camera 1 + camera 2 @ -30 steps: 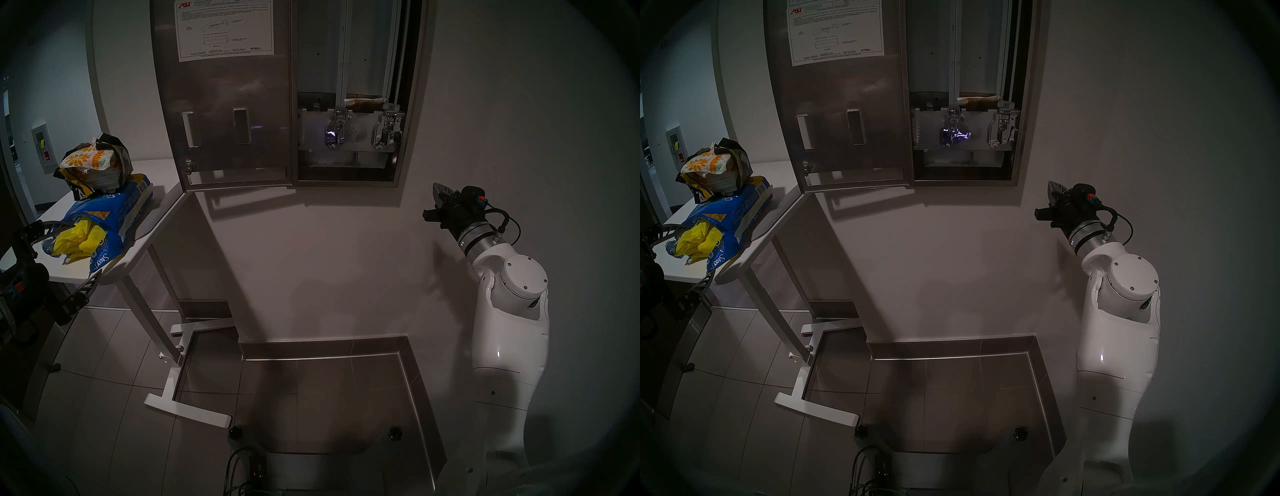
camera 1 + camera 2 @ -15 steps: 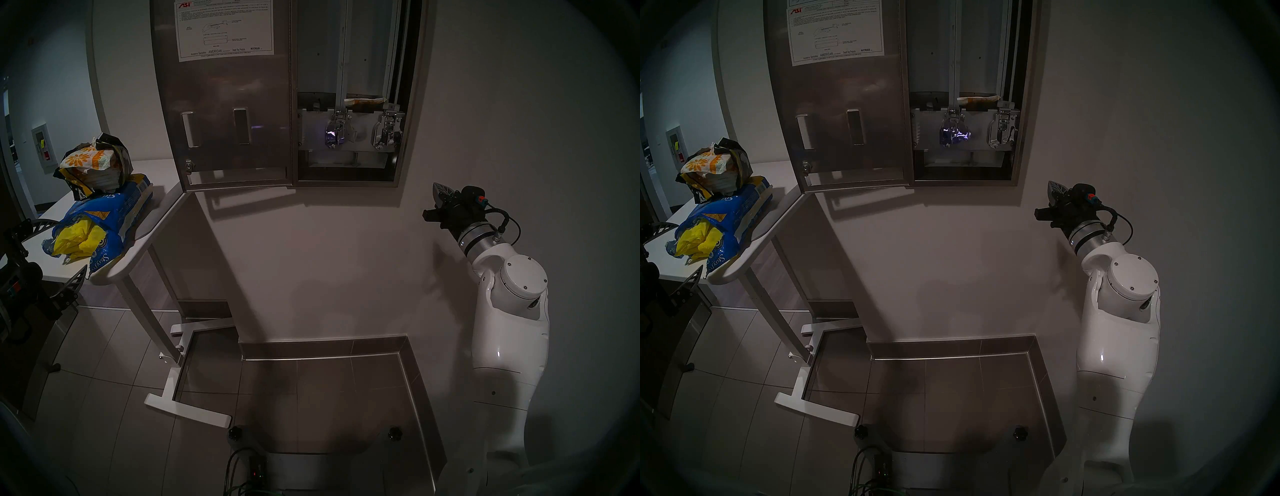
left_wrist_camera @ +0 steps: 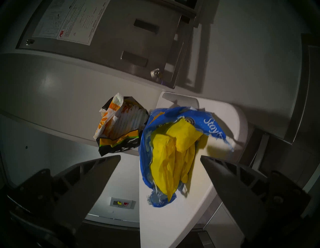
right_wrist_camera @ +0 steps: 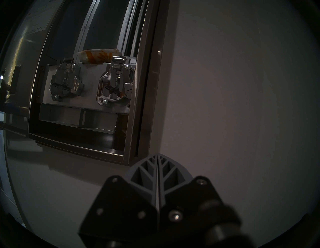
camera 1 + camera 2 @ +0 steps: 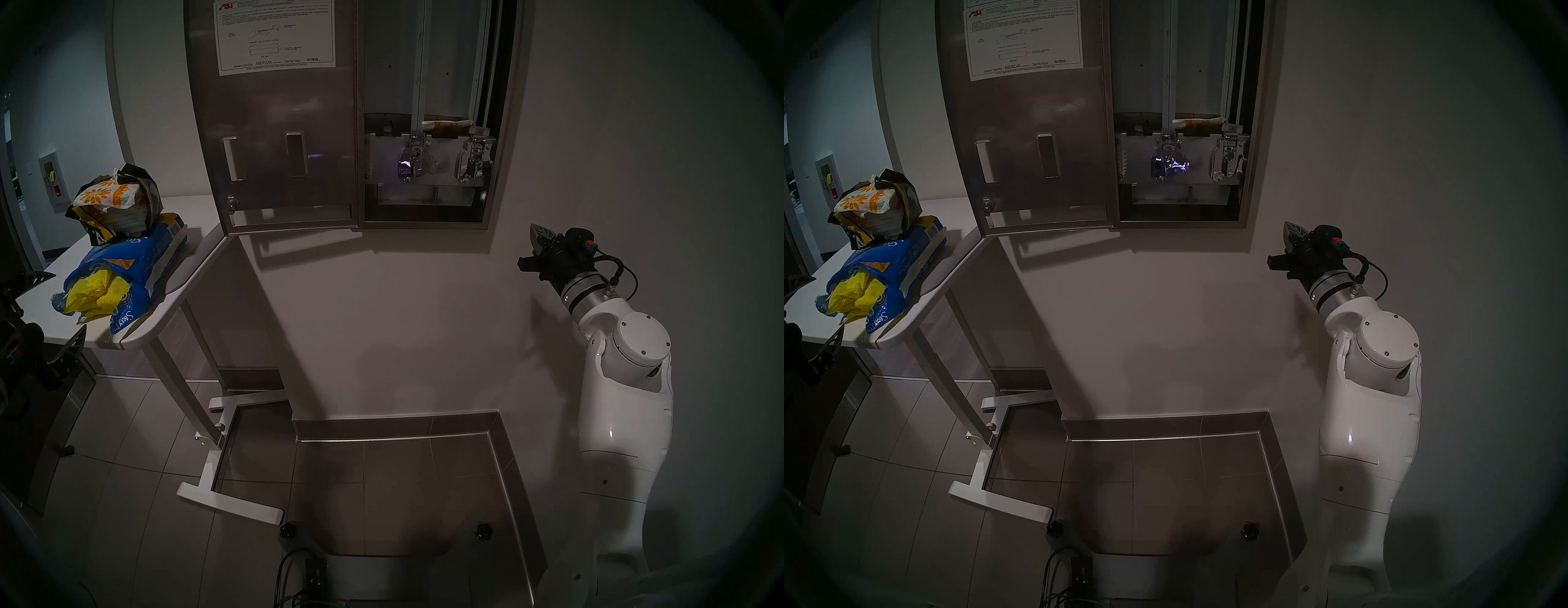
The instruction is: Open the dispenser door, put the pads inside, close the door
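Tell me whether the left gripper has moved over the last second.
Yes. In the head view the left gripper has slid toward the picture's left edge, away from the blue bag on the white table, which stayed put. Its fingers are spread open.

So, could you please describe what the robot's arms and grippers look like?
The right arm has glossy white shells, a silver wrist ring and a black looping cable. The right gripper has grey fingers with a branching rib lattice on a black mount. The left gripper has dark wedge-shaped ribbed fingers.
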{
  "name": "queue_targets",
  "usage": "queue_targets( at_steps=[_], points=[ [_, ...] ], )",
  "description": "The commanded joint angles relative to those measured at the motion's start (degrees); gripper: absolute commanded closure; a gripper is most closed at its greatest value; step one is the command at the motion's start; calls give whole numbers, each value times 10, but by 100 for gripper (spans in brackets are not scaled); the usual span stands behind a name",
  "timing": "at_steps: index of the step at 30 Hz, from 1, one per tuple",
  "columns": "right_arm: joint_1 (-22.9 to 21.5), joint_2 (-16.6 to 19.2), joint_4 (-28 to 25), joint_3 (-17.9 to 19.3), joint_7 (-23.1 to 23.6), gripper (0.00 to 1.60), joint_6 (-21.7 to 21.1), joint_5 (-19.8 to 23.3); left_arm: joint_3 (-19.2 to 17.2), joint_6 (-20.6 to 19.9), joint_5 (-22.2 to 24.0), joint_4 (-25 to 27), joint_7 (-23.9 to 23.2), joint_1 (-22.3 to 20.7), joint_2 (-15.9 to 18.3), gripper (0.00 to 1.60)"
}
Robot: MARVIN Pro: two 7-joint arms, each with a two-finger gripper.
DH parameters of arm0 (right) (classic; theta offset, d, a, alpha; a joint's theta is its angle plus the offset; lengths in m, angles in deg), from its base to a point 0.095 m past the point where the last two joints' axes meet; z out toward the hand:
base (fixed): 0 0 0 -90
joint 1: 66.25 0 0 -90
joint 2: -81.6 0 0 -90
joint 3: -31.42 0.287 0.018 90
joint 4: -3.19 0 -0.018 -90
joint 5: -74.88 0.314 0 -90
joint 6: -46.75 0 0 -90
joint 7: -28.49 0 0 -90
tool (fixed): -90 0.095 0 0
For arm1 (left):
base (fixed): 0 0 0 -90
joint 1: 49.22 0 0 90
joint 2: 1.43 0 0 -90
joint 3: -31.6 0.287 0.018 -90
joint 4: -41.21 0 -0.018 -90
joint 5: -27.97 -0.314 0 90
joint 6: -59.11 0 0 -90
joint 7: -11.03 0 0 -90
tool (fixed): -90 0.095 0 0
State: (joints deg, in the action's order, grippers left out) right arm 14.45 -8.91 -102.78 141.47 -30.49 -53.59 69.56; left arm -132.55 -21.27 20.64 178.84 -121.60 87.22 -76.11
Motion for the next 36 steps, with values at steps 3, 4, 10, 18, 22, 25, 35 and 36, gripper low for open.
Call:
queue_targets(
  at_steps=[3, 4, 10, 18, 22, 25, 35, 36],
  points=[
    [-13, 3, -19, 0, 0, 135, 4, 3, -8, 2, -20, -10, 19, -11, 17, 0],
    [-13, 4, -19, 0, 0, 135, 4, 3, -8, 2, -21, -11, 19, -11, 18, 0],
    [-12, 4, -20, -1, -1, 135, 4, 4, -8, 12, -26, -14, 16, -11, 25, 0],
    [-12, 5, -20, -1, -2, 135, 4, 5, -8, 16, -42, -27, 8, -14, 43, 0],
    [-12, 6, -20, -2, -2, 135, 4, 5, -8, 19, -49, -37, 6, -16, 50, 0],
    [-11, 6, -20, -2, -3, 135, 4, 6, -8, 21, -49, -45, 3, -16, 55, 0],
    [-11, 8, -20, -3, -4, 135, 3, 7, -8, 41, -47, -56, 2, -23, 61, 0],
    [-11, 8, -20, -3, -4, 135, 3, 7, -8, 41, -46, -56, 2, -23, 61, 0]
  ],
)
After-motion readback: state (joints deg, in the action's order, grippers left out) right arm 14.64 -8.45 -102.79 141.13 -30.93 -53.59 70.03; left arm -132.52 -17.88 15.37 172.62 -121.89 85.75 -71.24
